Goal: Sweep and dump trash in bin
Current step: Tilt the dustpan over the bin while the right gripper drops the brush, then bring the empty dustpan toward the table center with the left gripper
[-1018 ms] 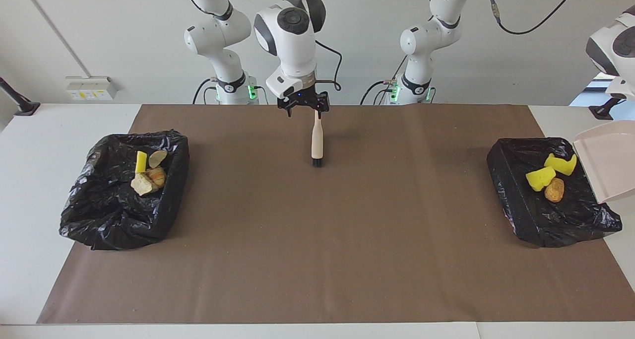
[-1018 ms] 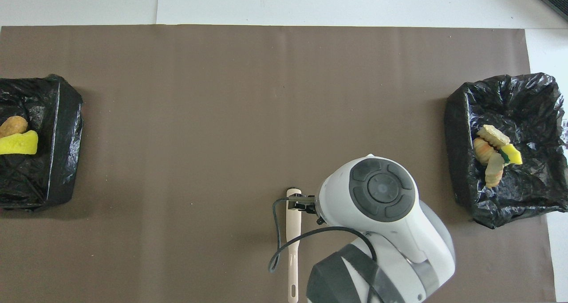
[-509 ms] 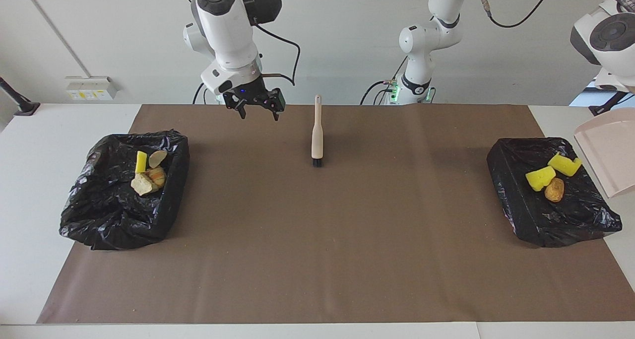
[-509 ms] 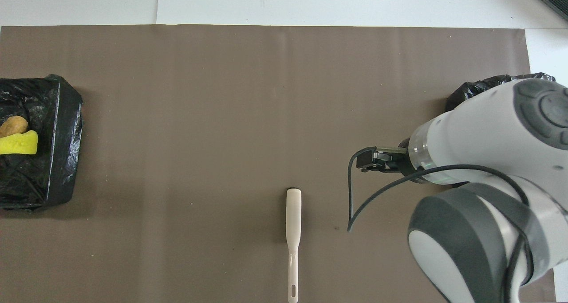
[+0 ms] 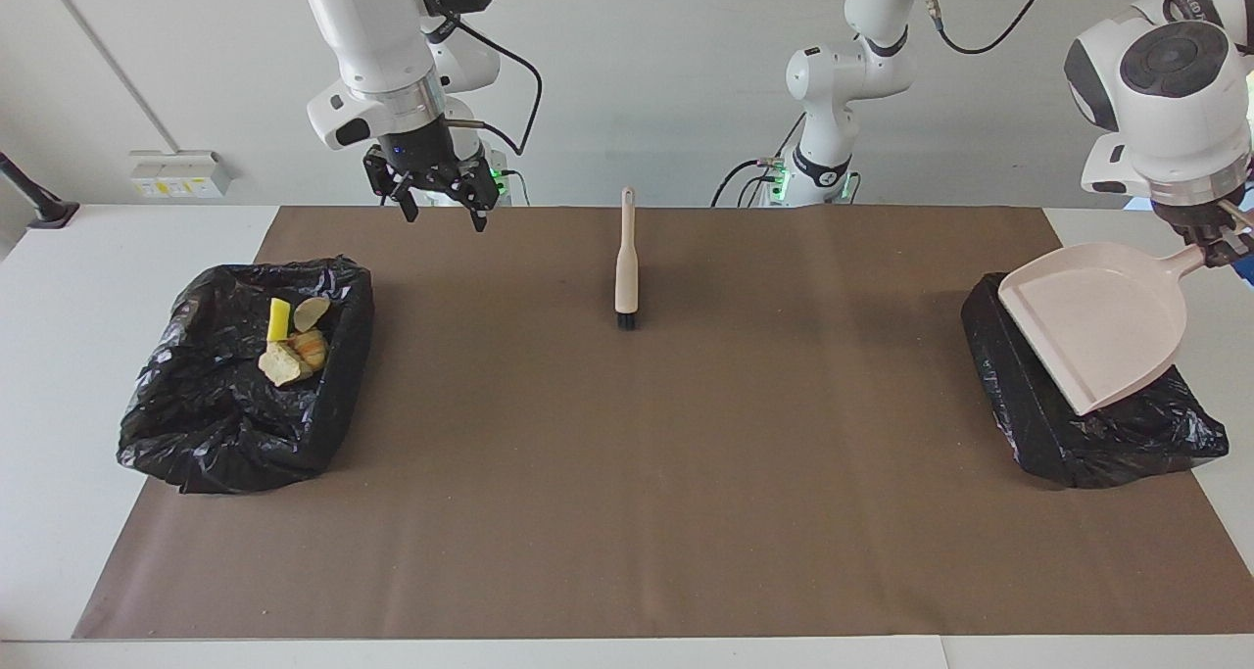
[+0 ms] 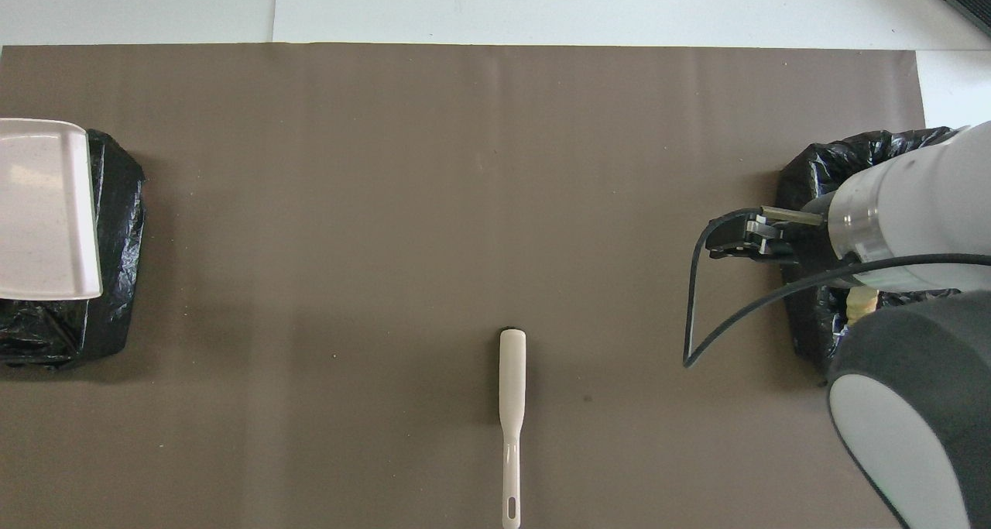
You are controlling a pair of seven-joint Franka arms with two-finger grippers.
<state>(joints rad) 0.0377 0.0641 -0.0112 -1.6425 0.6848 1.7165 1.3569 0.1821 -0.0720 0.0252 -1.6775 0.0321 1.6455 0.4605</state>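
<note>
Four scraps of trash (image 5: 292,338), yellow, brown and pale beige, lie in the black-lined bin (image 5: 245,375) at the right arm's end of the tabletop (image 5: 627,512). The right end effector (image 5: 438,206) hangs over the brown mat (image 5: 627,453) near that bin, its fingers spread apart and empty. A beige hand brush (image 5: 625,262) lies on the mat between the arms, nearer the robots than mid-mat. At the left arm's end, the left end effector (image 5: 1218,245) grips the handle of a pale pink dustpan (image 5: 1097,321), held tilted over a second black-lined bin (image 5: 1087,434) whose contents it hides.
</note>
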